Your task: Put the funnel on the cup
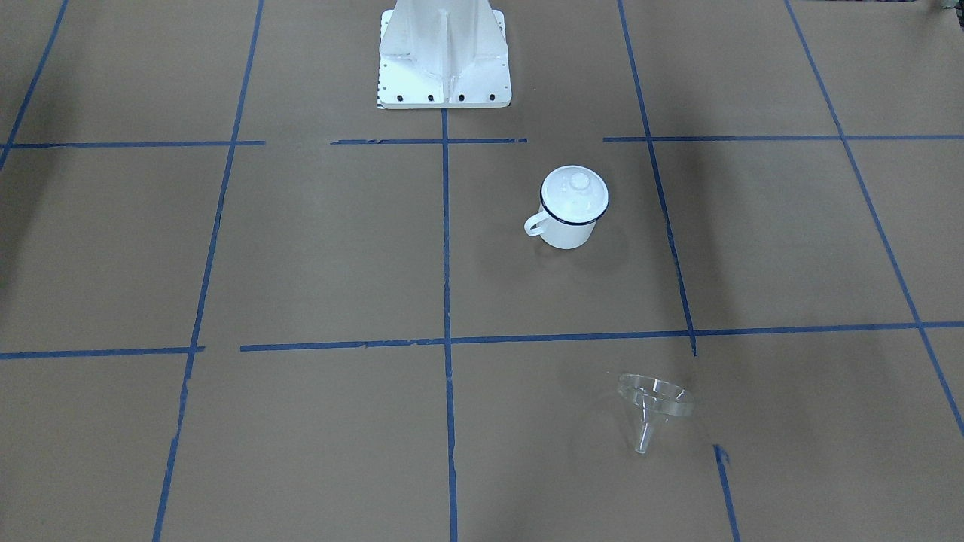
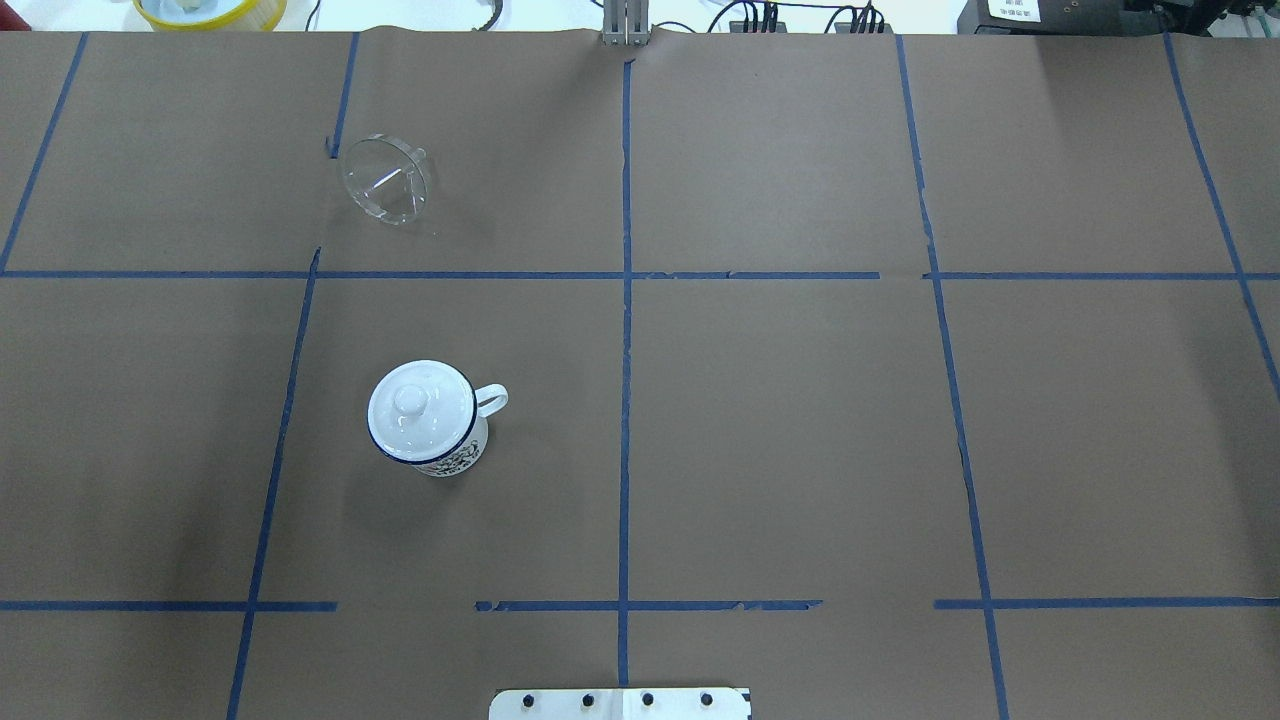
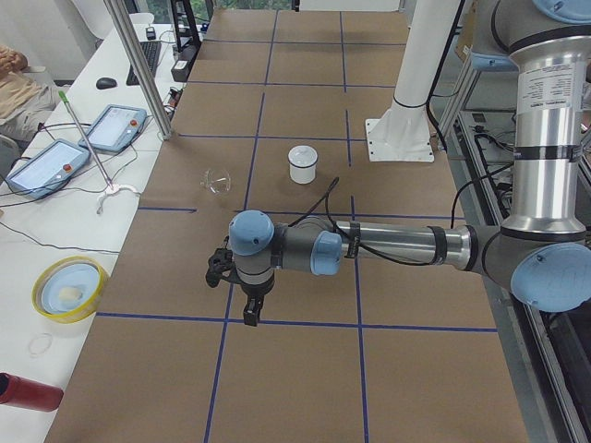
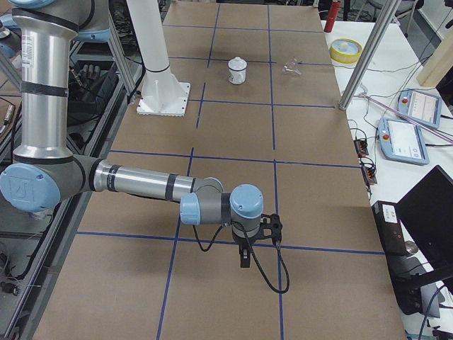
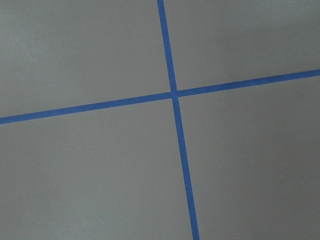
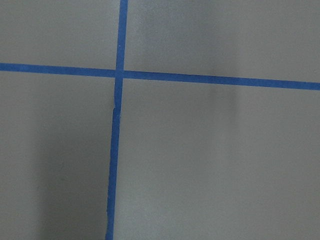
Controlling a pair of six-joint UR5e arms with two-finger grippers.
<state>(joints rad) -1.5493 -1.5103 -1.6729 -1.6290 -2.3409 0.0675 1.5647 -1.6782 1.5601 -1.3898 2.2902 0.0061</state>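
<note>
The white cup [image 1: 565,222] with a dark blue rim stands upright on the brown table, handle toward the middle, and a round white knobbed lid [image 1: 575,188] sits on it. It also shows in the overhead view [image 2: 430,425]. The clear funnel [image 1: 654,403] lies on its side farther from the robot, also in the overhead view [image 2: 388,180]. My left gripper [image 3: 249,312] hangs over the table's left end, far from both; I cannot tell if it is open. My right gripper [image 4: 244,258] hangs over the right end; I cannot tell its state. Both wrist views show only paper and tape.
The white robot pedestal [image 1: 444,53] stands at the table's near edge. Blue tape lines [image 2: 625,300] grid the brown paper. A yellow bowl [image 2: 210,10], control tablets [image 3: 115,127], a metal pole [image 3: 138,69] and a red can [image 3: 28,392] sit on the side bench.
</note>
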